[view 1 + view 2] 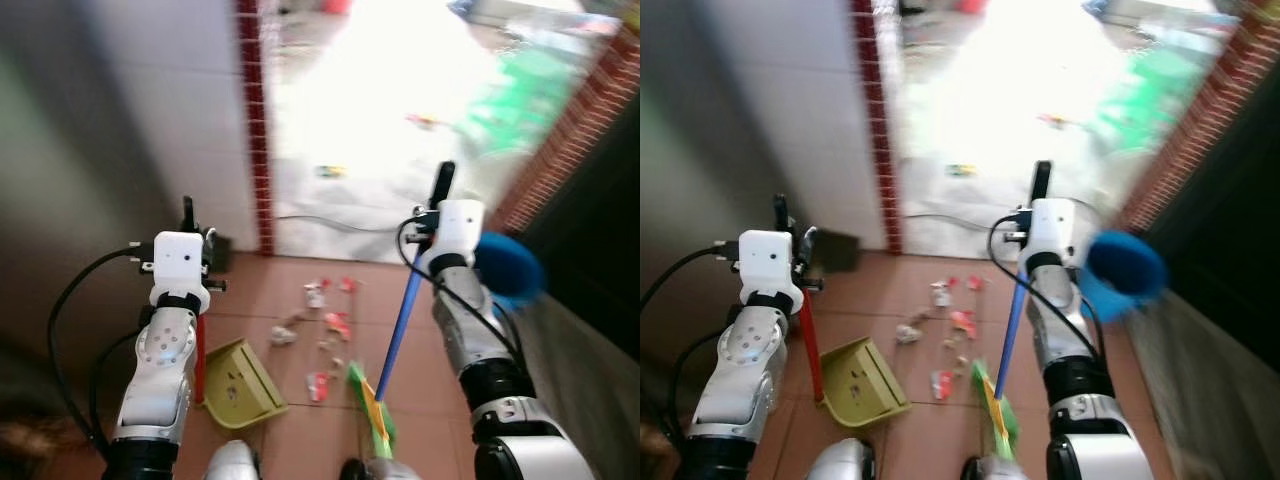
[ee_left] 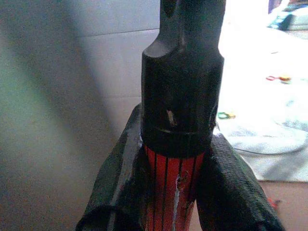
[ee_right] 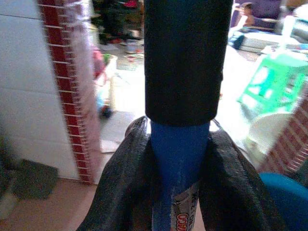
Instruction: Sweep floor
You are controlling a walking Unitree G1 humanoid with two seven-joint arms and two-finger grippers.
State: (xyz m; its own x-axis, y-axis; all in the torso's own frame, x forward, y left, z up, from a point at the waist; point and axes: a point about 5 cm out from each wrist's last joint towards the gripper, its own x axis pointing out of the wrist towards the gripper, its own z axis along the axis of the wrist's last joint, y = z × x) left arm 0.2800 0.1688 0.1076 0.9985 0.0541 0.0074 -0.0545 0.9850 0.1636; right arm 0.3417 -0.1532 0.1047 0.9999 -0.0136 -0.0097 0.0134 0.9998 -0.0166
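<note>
Standing on the terracotta tile floor (image 1: 270,290) with both tools in hand and the litter scraps (image 1: 325,335) lying straight ahead, between the two. Gripping the broom (image 1: 400,330) with the right gripper (image 3: 178,183): both black fingers pressed against the blue shaft just under its black end cap, shut on it with no gap visible. Clamping the dustpan handle (image 1: 199,355) the same way with the left gripper (image 2: 173,187), fingers closed on the red striped shaft just below its black cap. Taking the scraps as landmark: green broom head (image 1: 372,405) down on the tiles just beside them on the right and a little nearer the robot, shaft rising up and away to the right gripper, so the long axis leans back over the head; olive-yellow dustpan (image 1: 238,385) resting on the floor to their left, mouth apparently turned toward the pile, though blurred enough to leave that uncertain. Beyond the scraps, a red brick doorpost (image 1: 258,150) and a bright washed-out area past the threshold; a blue round object (image 1: 508,268) to the right, too blurred to name. Judging the next stroke as a drag of the broom head leftward across the scraps toward the pan, the right arm doing the work and the left moving the pan toward the scraps.
</note>
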